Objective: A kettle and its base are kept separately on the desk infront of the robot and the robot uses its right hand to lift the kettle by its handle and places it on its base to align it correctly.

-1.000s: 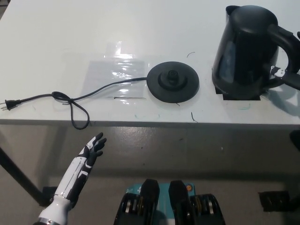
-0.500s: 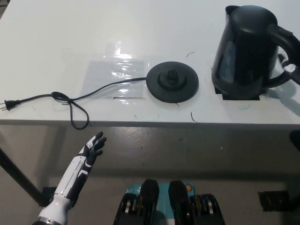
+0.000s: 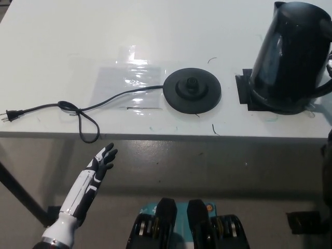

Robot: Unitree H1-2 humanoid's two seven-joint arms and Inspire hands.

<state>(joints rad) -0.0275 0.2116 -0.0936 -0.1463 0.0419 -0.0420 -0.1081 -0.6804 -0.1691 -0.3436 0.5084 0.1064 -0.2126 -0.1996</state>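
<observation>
One kettle [image 3: 294,57], tilted, at table [image 3: 62,46] right edge; right robot hand's grip not visible. Base [image 3: 192,91] mid-front. Left robot hand [image 3: 98,167] spread, idle below front edge. Advice: level kettle, centre over base

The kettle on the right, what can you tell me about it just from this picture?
The kettle is black, glossy like plastic, with a tall body narrowing towards a closed lid. It is tilted, its top leaning right, and has shifted right, partly off the black square mark it covered a second ago. Its handle runs out of the picture at the right edge, so whatever holds it is hidden. It is apart from the round base to its left.
</observation>
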